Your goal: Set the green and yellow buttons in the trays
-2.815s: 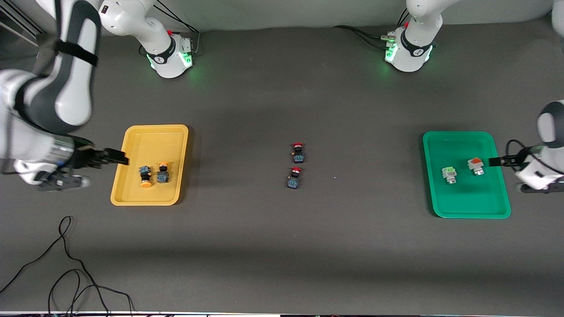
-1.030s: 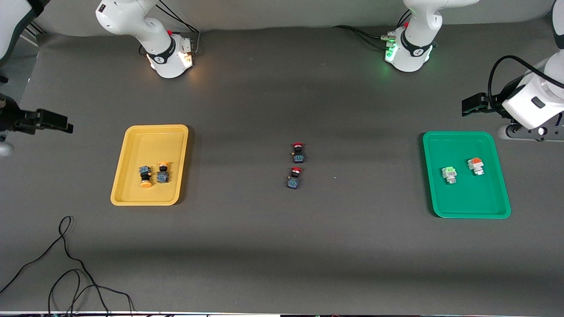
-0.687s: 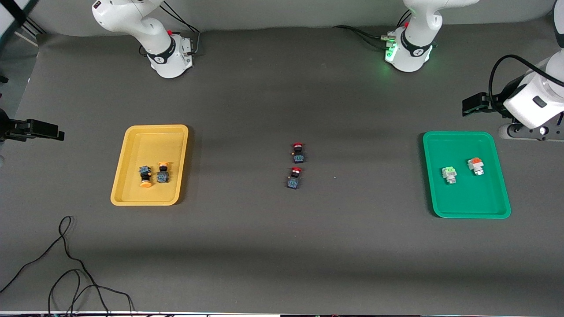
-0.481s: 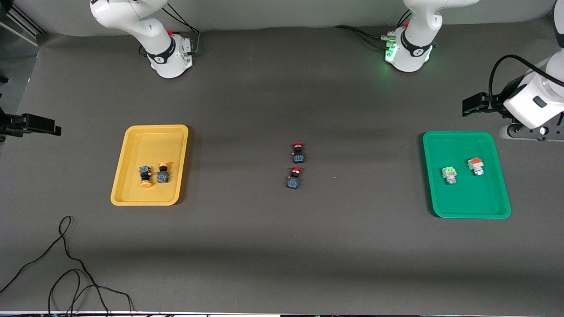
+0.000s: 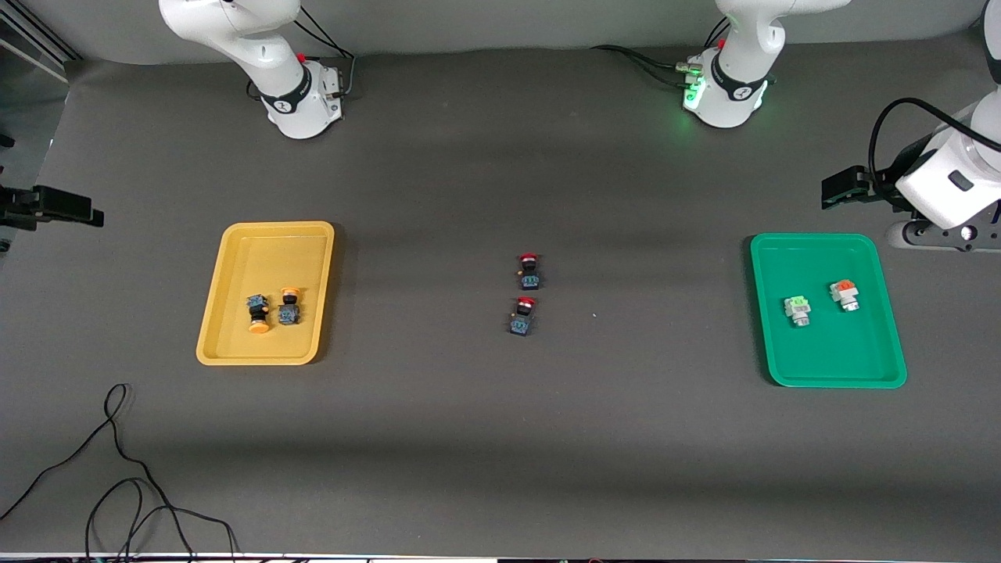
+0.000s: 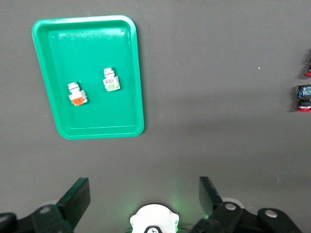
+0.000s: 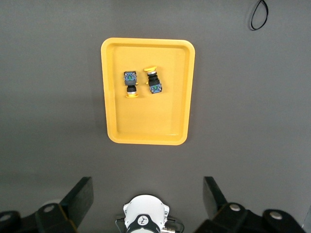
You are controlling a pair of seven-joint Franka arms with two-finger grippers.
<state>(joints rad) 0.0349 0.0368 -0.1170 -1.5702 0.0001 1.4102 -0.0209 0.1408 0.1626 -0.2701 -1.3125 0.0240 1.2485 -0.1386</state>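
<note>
In the mustard-yellow shallow plastic tray (image 5: 235, 344): two yellow-capped black-blue push buttons (image 5: 271, 310), side by side. In the bright green tray (image 5: 829, 367) toward the left arm's end: two white-silver buttons (image 5: 820, 303), apart. Between the trays: two red-capped black switches (image 5: 526, 294) on the grey table (image 5: 500, 438). Left gripper (image 6: 143, 199) and right gripper (image 7: 148, 194) raised, fingers wide apart, seemingly empty.

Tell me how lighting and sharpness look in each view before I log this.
Front view: soft bands of shadow cross the dark table, and both trays stay sharp. Left wrist view: faint sheen on the green tray, with its open gripper's fingers crisp. Right wrist view: even light on the yellow tray, no glare.
</note>
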